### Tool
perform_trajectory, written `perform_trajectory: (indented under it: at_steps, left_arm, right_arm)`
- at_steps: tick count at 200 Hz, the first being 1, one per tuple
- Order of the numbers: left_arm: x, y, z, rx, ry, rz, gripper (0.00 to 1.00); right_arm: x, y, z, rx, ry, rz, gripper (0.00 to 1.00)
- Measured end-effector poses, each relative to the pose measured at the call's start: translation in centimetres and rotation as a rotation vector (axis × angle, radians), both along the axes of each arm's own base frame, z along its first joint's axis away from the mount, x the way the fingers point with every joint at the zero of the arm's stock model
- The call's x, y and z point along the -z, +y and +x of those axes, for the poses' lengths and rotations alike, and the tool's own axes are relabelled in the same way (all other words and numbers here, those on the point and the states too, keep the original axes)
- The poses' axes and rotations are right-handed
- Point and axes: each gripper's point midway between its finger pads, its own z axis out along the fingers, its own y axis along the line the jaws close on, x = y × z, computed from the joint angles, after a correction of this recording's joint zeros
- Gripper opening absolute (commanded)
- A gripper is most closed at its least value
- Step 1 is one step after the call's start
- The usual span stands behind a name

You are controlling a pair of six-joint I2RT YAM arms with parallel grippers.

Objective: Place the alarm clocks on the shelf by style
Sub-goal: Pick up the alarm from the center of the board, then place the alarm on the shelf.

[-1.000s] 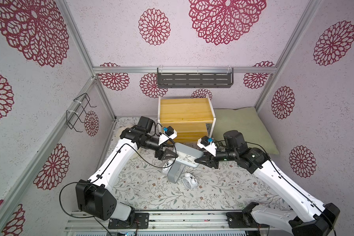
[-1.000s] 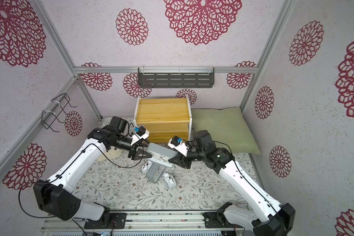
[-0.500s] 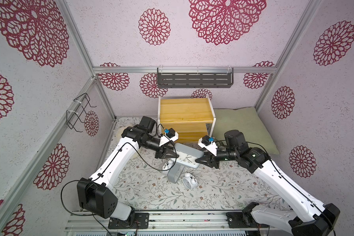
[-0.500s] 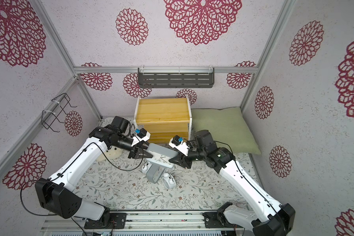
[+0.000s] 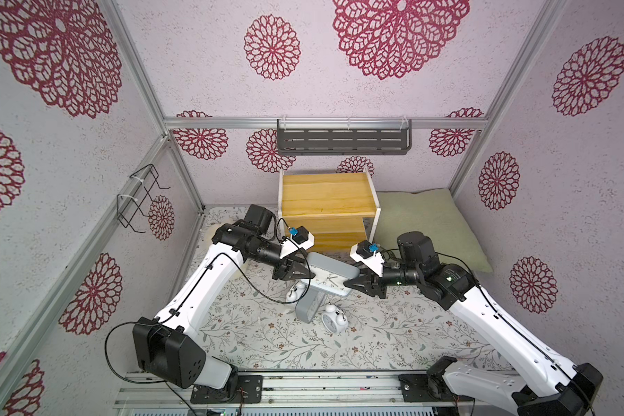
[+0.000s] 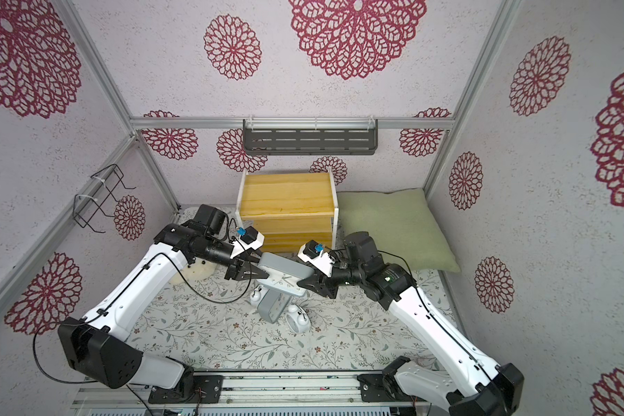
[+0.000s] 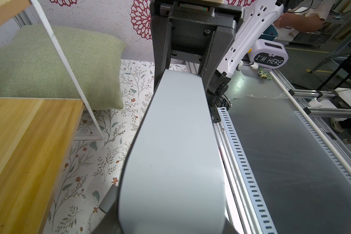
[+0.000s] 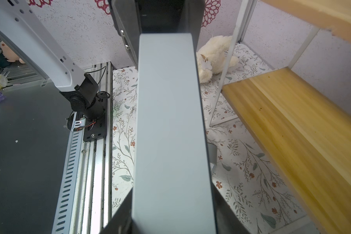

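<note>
Grey plastic fills both our claws: our left claw (image 5: 305, 275) and right claw (image 5: 352, 282) each clamp one end of the same grey clock (image 5: 330, 275), held in the air just in front of the shelf (image 5: 325, 194). Beneath it on the floral table (image 5: 267, 331) a second grey clock (image 5: 307, 306) stands between two small white twin-bell clocks (image 5: 334, 317), with a green cushion (image 5: 425, 223) beside the shelf
</note>
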Motion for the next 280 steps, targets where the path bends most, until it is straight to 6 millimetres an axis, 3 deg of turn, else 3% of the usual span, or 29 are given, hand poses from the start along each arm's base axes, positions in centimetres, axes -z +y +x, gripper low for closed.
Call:
perform_trajectory:
  at_steps: [28,65,106,148,185,245,280]
  left_arm:
    - [-0.2,0.1,-0.2,-0.017,0.022,0.004,0.03]
    - [0.0,0.6,0.3,-0.127,0.111,0.057,0.03]
    - [0.8,2.6,0.6,-0.305,0.164,0.182,0.04]
    - [1.8,6.5,0.4,-0.529,0.203,0.363,0.05]
    - [0.8,10.2,0.7,-0.736,0.184,0.481,0.06]
    - [1.2,18.6,2.8,-1.120,0.247,0.629,0.07]
    - [0.5,20.0,5.0,-1.224,0.210,0.577,0.08]
  right_arm:
    - [-0.3,-0.1,0.6,0.043,-0.020,0.014,0.72]
    - [-1.3,-1.2,3.1,0.187,-0.110,0.041,0.88]
    - [-2.9,-4.2,5.6,0.375,-0.190,0.079,0.91]
    - [-3.9,-6.9,7.8,0.543,-0.232,0.093,0.92]
    - [-2.9,-8.8,9.6,0.667,-0.216,0.074,0.92]
    - [-1.5,-10.7,12.6,0.813,-0.191,0.052,0.92]
    - [-0.8,-11.0,14.0,0.848,-0.189,0.072,0.92]
